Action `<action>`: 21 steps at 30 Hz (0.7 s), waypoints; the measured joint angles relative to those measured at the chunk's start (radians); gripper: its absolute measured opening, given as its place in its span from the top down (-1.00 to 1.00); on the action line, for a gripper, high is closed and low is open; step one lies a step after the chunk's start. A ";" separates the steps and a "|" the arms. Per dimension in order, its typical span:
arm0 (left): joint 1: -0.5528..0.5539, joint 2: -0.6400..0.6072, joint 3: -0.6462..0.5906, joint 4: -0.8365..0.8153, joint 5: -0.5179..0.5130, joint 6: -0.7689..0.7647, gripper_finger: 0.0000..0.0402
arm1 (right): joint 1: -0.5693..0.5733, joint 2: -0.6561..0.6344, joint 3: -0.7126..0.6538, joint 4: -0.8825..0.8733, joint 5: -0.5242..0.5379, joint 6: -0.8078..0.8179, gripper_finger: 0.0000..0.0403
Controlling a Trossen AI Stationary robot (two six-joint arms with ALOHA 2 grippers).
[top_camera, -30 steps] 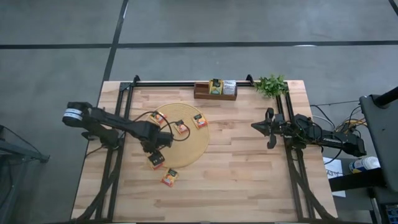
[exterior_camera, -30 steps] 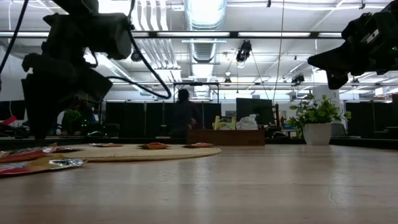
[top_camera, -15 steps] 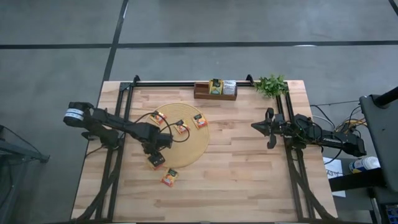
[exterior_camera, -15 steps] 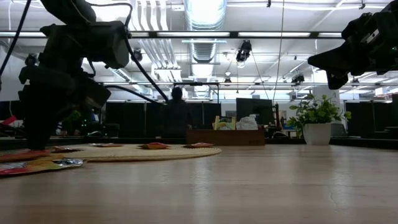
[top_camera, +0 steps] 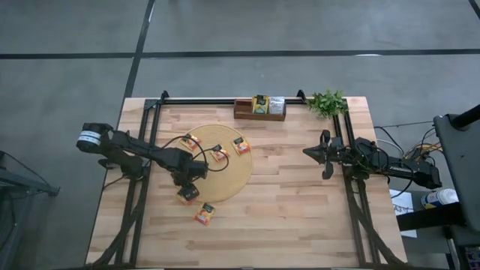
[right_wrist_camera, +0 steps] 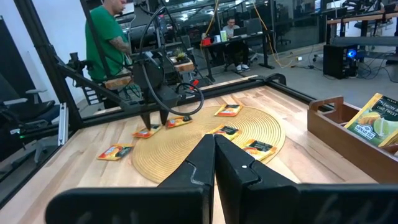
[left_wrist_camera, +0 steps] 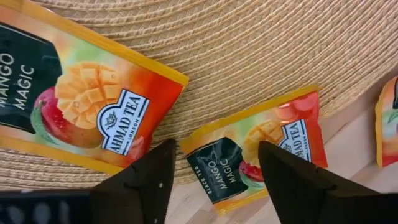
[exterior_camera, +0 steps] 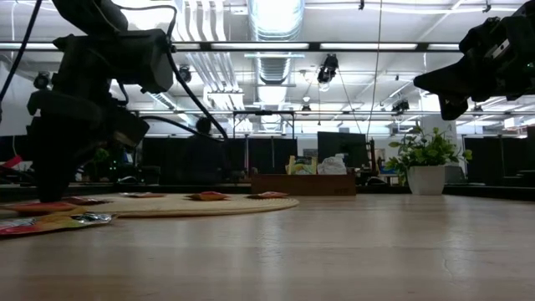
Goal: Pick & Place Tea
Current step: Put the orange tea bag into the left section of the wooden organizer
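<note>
Tea sachet (left_wrist_camera: 258,152), orange, lying half off the round mat's (top_camera: 232,176) edge, sits between the spread, empty fingers of the left gripper (left_wrist_camera: 211,180), poised to descend and clamp, while the right gripper (right_wrist_camera: 214,158) waits clenched at the table's far side.

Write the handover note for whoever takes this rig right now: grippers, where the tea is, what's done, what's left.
Left gripper: open, low over an orange sachet at the mat edge, straddling it, not gripping.
Right gripper: shut, empty, parked above the table's right side.
Tea: four orange sachets on the round mat, one at its edge under the left gripper, one on bare wood.
Done: two sachets stand in the wooden tray.
Left: close on the straddled sachet, carry it to the tray, then the other five.
</note>
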 joint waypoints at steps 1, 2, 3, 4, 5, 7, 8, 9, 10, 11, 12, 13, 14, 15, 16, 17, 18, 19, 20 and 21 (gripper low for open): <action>0.000 0.000 0.000 0.000 0.000 -0.002 -0.09 | 0.000 0.000 0.000 0.000 0.000 0.000 0.96; 0.000 0.000 0.000 0.000 -0.001 -0.004 -0.02 | 0.000 0.000 0.000 0.000 0.000 0.000 0.96; 0.000 0.000 0.000 0.001 -0.001 -0.006 0.06 | 0.000 0.000 0.000 0.000 0.000 0.000 0.96; 0.000 0.000 0.000 0.001 -0.001 -0.006 0.15 | 0.000 0.000 0.000 0.000 0.000 0.000 0.96; 0.000 0.000 0.000 0.001 -0.001 -0.006 0.24 | 0.000 0.000 0.000 0.000 0.000 0.000 0.96; 0.000 0.000 0.000 0.001 -0.001 -0.006 0.45 | 0.000 0.000 0.000 0.000 0.000 0.000 0.96; -0.001 0.000 -0.001 0.001 -0.001 -0.006 0.55 | 0.000 0.000 0.000 0.000 0.000 0.000 0.96; -0.001 0.000 -0.001 0.001 -0.001 -0.006 0.66 | 0.000 0.000 0.000 0.000 0.000 0.000 0.96; -0.001 0.000 -0.001 0.001 -0.001 -0.006 0.76 | 0.000 0.000 0.000 0.000 0.000 0.000 0.96; -0.001 0.000 -0.001 0.001 -0.001 -0.006 0.86 | 0.000 0.000 0.000 0.000 0.000 0.000 0.96; -0.001 0.000 -0.001 0.001 -0.001 -0.007 0.93 | 0.000 0.000 0.000 0.000 0.000 0.000 0.96; -0.001 0.000 -0.001 0.001 -0.001 -0.008 0.96 | 0.000 0.000 0.000 0.000 0.000 0.000 0.96; -0.001 0.000 -0.001 0.000 0.000 -0.008 0.97 | 0.000 0.000 0.000 0.000 0.000 0.000 0.96; -0.001 0.000 -0.001 0.000 0.000 -0.008 0.99 | 0.000 0.000 0.000 0.000 0.000 0.000 0.96; -0.001 0.000 -0.001 0.000 0.000 -0.008 0.99 | 0.000 0.000 0.000 0.000 0.000 0.000 0.96; -0.001 0.000 0.001 -0.007 0.000 -0.009 0.99 | 0.000 0.000 0.000 0.000 0.000 0.000 0.96; -0.001 0.001 0.007 -0.023 -0.001 -0.009 1.00 | 0.000 0.000 0.000 0.000 0.000 0.000 0.96; -0.001 0.001 0.015 -0.038 -0.001 -0.008 1.00 | 0.000 0.000 0.000 0.000 0.000 0.000 0.96; -0.001 0.001 0.027 -0.055 -0.001 -0.005 1.00 | 0.000 0.000 0.000 0.000 0.000 0.000 0.96; -0.001 0.001 0.042 -0.071 -0.001 0.002 1.00 | 0.000 0.000 0.000 0.000 0.000 0.000 0.96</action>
